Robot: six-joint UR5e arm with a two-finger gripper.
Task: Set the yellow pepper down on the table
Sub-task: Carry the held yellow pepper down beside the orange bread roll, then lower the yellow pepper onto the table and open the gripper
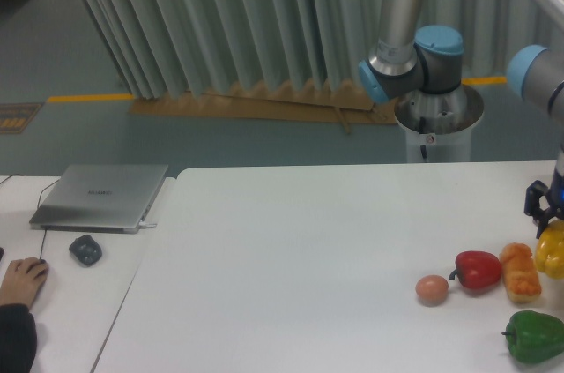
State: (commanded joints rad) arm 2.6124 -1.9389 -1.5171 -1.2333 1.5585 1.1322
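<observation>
The glossy yellow pepper point(552, 251) shows at the right edge of the camera view, partly cut off by the frame. My gripper point(546, 219) comes down onto it from above, its dark fingers point(536, 201) shut on the pepper's top. The pepper sits just right of the orange bread-like piece point(520, 272), over the far right of the large white table point(308, 258). Whether the pepper touches the tabletop cannot be told.
A red pepper point(477, 269), a small peach-coloured ball point(432, 288) and a green pepper point(534, 336) lie at the table's right. On the narrower left desk are a laptop point(101, 197), a mouse point(85, 249) and a person's hand point(22, 280). The robot base point(438, 122) stands behind the table.
</observation>
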